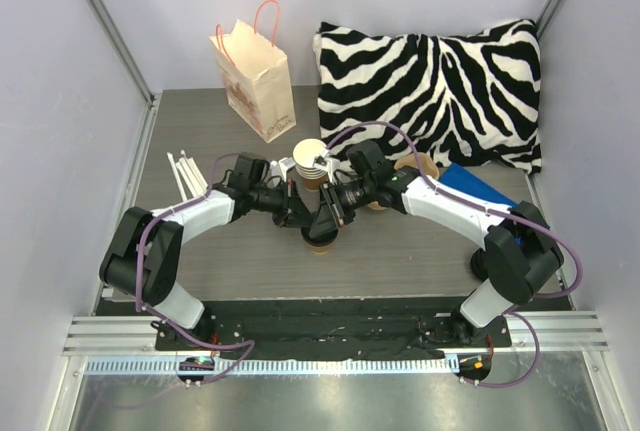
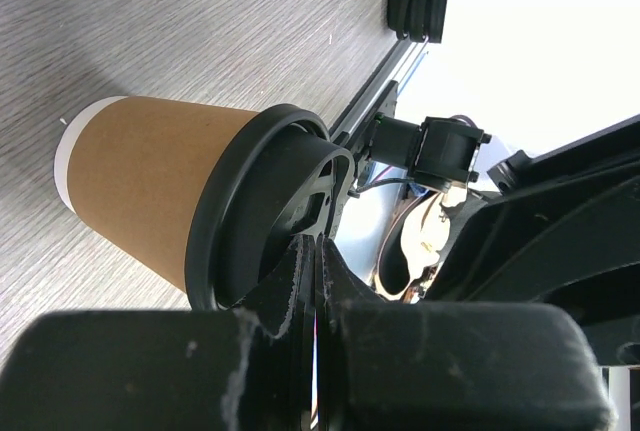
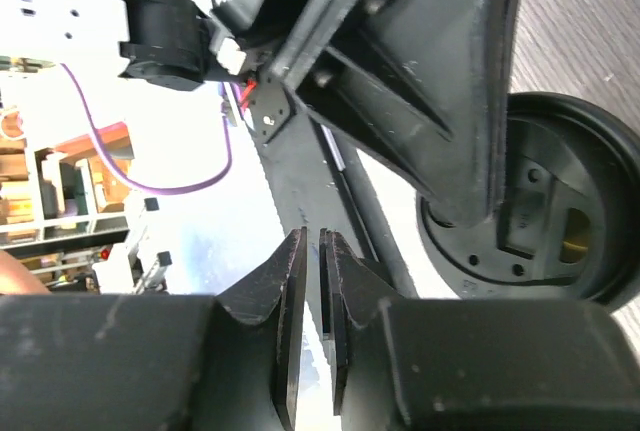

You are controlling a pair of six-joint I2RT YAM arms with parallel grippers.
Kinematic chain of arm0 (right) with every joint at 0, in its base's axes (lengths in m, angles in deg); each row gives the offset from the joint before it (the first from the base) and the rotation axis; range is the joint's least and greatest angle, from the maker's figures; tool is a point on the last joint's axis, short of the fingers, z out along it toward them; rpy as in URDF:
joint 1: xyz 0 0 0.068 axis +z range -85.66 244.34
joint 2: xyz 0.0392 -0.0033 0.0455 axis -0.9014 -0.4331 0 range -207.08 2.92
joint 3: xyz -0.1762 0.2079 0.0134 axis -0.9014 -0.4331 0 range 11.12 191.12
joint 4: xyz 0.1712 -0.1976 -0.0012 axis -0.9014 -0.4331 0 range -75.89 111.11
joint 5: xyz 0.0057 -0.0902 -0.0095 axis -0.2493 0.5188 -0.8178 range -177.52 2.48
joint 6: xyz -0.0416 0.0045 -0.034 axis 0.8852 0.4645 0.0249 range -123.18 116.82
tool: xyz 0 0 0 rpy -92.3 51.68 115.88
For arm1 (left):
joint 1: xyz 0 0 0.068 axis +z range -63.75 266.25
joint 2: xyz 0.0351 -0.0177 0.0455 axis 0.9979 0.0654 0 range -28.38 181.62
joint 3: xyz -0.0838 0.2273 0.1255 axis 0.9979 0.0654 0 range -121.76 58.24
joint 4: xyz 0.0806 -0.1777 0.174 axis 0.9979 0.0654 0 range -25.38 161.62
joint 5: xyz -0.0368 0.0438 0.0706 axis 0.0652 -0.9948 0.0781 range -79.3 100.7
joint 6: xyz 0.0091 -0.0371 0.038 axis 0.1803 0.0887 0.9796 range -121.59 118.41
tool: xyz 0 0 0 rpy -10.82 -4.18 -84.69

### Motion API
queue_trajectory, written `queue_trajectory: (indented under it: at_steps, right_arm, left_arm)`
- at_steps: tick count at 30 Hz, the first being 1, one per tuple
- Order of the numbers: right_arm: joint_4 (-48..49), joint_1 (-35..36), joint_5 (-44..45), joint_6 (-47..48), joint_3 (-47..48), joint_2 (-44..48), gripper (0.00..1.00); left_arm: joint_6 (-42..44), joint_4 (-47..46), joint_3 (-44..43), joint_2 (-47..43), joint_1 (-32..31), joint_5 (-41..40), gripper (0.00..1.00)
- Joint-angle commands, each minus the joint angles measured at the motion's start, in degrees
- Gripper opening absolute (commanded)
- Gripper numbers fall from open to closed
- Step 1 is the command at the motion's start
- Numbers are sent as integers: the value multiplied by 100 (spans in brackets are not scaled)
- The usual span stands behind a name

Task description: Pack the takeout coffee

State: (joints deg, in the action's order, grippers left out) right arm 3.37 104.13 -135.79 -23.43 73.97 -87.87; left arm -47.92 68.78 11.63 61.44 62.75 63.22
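The takeout coffee [image 1: 320, 240] is a brown paper cup [image 2: 150, 186] with a black lid [image 2: 245, 216], standing on the grey table between my two grippers. My left gripper [image 2: 318, 246] is shut and empty, its tips right at the lid's rim; in the top view it [image 1: 300, 217] comes in from the left. My right gripper [image 3: 312, 243] is shut with a narrow gap and nothing between the fingers. It [image 1: 336, 215] comes in from the right. The lid [image 3: 560, 221] shows to its right, with the left gripper's finger resting across it.
A paper bag [image 1: 256, 76] with pink handles stands at the back left. A stack of cream cups [image 1: 312, 157] is just behind the grippers. A zebra pillow [image 1: 430, 86] fills the back right, with a blue flat thing [image 1: 485, 189] before it. White sticks [image 1: 186, 175] lie left. Black lids [image 2: 420, 3] are stacked.
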Motion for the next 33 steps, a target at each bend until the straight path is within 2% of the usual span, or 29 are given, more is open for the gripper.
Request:
queue_trajectory:
  at_steps: [1,10,16,22,25,26,28,29,30,31,33]
  right_arm:
    - [314,20,-130,-199,-149,149,19]
    - [622,-50,371,206,-695,-598,18]
    - [421,-68,178,241,-459,-265,18]
    - [-149,-77,-68,557,147,166,25]
    - [-668,-129,-34,847,551,210,30]
    - [-774,-164,2,926,631,219,33]
    - [-1047,-261,107,1110,798,271,38]
    - [-1126,-357,229,1172,843,289,45]
    - [-1292,-401,317,1216,913,307,50]
    - [-1389,-419,431,1356,939,359,60]
    - [-1652,-428,888,1558,966,421,68]
  left_arm:
    - [273,322,-23,141,13,-531,0]
    - [370,427,-41,176,4,-558,0]
    - [396,498,-41,106,4,-514,0]
    - [387,454,-207,-166,4,-233,1]
    - [379,427,-392,-482,4,-84,9]
    - [379,419,-445,-561,4,-14,21]
    - [370,479,-542,-843,4,5,37]
    - [413,541,-647,-948,4,-4,48]
    - [457,620,-708,-1114,13,-30,52]
    - [510,830,-761,-1212,22,-65,55]
    - [642,1007,-867,-1370,83,-135,62]
